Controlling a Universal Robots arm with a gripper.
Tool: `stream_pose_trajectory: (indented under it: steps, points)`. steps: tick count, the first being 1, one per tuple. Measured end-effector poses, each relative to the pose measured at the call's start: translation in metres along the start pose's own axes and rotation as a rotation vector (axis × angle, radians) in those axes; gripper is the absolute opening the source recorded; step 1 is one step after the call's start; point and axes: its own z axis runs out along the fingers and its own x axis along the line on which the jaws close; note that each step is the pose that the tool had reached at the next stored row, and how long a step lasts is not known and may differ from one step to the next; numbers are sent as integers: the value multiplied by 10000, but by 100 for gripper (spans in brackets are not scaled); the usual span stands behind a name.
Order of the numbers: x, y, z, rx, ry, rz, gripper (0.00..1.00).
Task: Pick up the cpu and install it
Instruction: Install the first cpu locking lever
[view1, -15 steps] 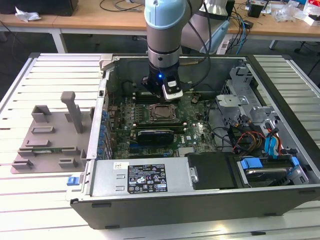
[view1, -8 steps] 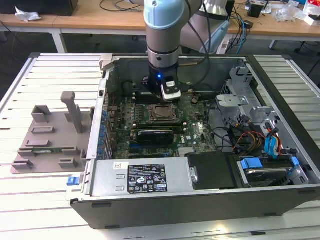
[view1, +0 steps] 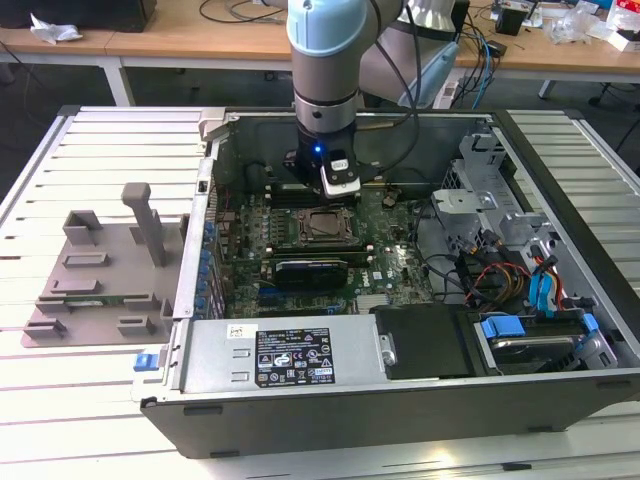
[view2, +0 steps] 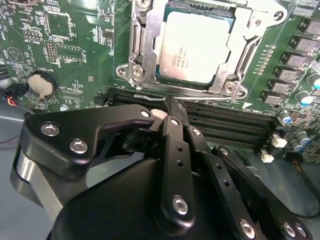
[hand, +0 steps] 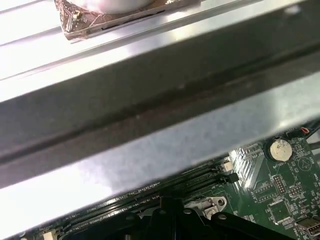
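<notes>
While gripper (view2: 172, 106) hovers low inside open computer case (view1: 300, 400), jaws closed, empty. Just beyond it: black memory slots (view2: 225, 120). Farther on, cpu (view2: 195, 47) lying flat within metal socket frame (view2: 137, 50) on green motherboard (view2: 75, 50), apart from gripper.

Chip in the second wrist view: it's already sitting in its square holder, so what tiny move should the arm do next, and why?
Probably a small lift straight up, I'd judge. The chip lies flat inside the socket's metal frame, and the gripper hangs beside that frame, over the black memory slots, not over the chip.
</notes>
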Motion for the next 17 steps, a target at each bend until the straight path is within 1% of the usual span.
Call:
stream_pose_trajectory:
  steps: [4, 8, 11, 13, 15, 17]
  points:
    - [1, -5, 23, 20, -7, 2, 11]
    - [-3, -17, 31, 35, -13, 0, 11]
    - [-10, -40, 37, 68, -24, -2, 11]
    - [-11, -39, 36, 64, -25, -2, 11]
    - [-11, -34, 8, 65, -26, -2, 11]
    - [-12, -25, -44, 65, -25, -2, 11]
